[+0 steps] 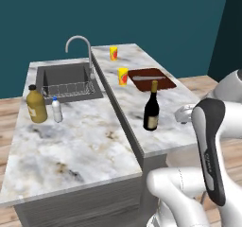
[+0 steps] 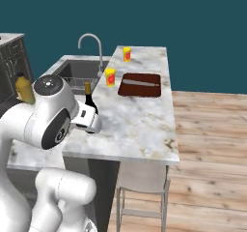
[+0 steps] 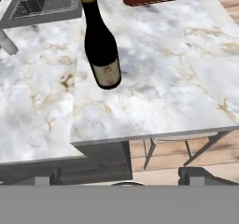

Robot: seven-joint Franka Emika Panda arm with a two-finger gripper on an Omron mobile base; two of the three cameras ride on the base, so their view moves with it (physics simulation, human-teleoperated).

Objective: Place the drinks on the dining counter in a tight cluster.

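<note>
The tall dark wine bottle [image 1: 151, 109] with a tan label stands upright on the dining counter [image 1: 175, 103], near its front end. On the lower worktop to the left, the squat amber bottle [image 1: 36, 105] and the small water bottle [image 1: 56, 110] stand side by side in front of the sink. My gripper [image 3: 122, 178] is open and empty, its two dark fingertips [image 3: 49, 176] far apart. It hovers off the counter's front edge, back from the wine bottle [image 3: 100, 45] and touching nothing. In the right base view my hand sits just in front of the wine bottle [image 2: 88, 98].
Two yellow cups [image 1: 123, 75] [image 1: 113, 52] and a dark red cutting board [image 1: 151, 78] occupy the far part of the dining counter. A steel sink [image 1: 66, 82] with a faucet [image 1: 80, 44] is set in the lower worktop. A stool [image 2: 142, 187] stands under the counter's overhang.
</note>
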